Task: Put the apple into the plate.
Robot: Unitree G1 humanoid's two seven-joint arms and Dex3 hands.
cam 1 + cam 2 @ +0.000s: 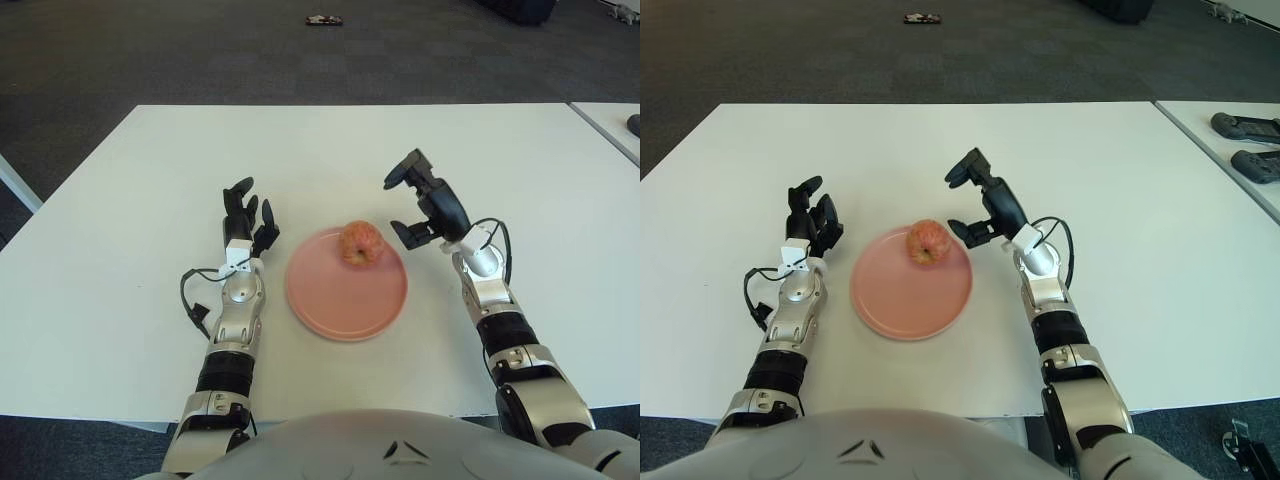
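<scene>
Red-yellow apple (361,243) sitting on the far part of the pink plate (330,310), likely firm, smooth and prone to rolling, best gripped around its middle; right hand (422,206) spread open and empty just right of it, left hand (245,222) open beside the plate's left.

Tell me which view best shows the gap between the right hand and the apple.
The left eye view: the open right hand stands clear of the apple on the plate. The right eye view shows the same gap, slightly narrower.
</scene>
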